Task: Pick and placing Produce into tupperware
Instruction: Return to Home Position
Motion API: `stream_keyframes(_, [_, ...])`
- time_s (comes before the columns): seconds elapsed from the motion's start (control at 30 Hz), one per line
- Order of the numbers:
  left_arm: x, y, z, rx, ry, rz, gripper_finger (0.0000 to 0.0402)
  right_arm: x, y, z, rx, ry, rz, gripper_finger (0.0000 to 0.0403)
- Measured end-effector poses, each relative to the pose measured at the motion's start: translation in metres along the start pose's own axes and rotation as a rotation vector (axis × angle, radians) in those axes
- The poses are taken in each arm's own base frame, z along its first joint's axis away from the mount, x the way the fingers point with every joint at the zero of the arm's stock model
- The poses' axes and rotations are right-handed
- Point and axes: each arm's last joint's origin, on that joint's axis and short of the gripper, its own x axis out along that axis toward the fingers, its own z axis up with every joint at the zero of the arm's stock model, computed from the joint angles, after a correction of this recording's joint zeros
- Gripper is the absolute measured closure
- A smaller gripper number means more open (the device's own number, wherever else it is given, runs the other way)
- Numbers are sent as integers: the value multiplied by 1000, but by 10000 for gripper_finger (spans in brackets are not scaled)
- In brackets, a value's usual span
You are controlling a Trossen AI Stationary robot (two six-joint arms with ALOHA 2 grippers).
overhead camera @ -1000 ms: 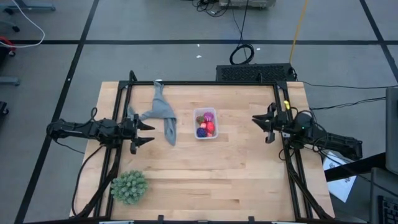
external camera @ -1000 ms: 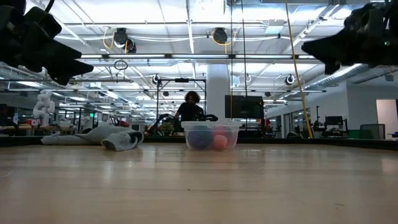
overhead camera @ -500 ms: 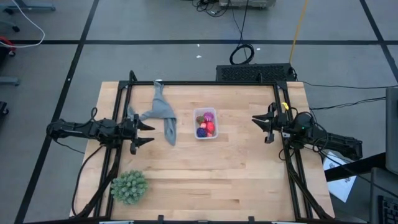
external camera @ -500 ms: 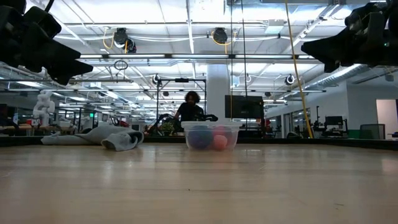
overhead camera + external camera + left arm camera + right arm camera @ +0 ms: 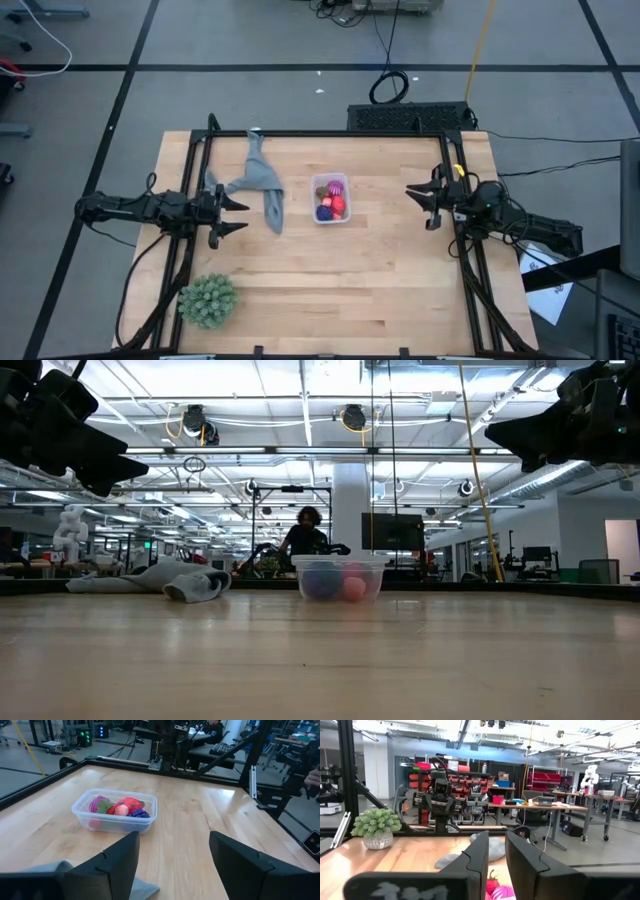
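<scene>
The clear tupperware (image 5: 331, 198) stands on its base at the middle of the table, and all the visible produce lies inside it. The fruits include a magenta spiky fruit (image 5: 337, 184), a red-pink one (image 5: 338, 206) and a dark blue-purple one (image 5: 323, 212). The left wrist view shows the tupperware (image 5: 114, 823) ahead of my fingers, with fruit (image 5: 126, 807) heaped in it. My left gripper (image 5: 242, 214) hovers open at the table's left side, pointing at the tupperware. My right gripper (image 5: 418, 206) hovers at the right side with a narrow gap (image 5: 496, 845) between its fingers. Both are empty and raised off the table.
A grey cloth (image 5: 262, 186) lies crumpled on the table between my left gripper and the tupperware. A green potted plant (image 5: 208, 300) sits near the table's near-left corner. Black frame rails (image 5: 330, 132) run along the table's far and side edges. A person (image 5: 303, 532) shows in the room behind.
</scene>
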Motion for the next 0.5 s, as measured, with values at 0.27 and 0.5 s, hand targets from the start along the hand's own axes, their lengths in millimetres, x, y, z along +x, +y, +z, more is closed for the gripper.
stream_keyframes(0.27, [0, 0, 0, -7, 0, 0, 158, 0, 0, -2, 9, 20, 1, 349])
stream_keyframes(0.5, [0, 0, 0, -7, 0, 0, 158, 0, 0, -2, 10, 19, 1, 349])
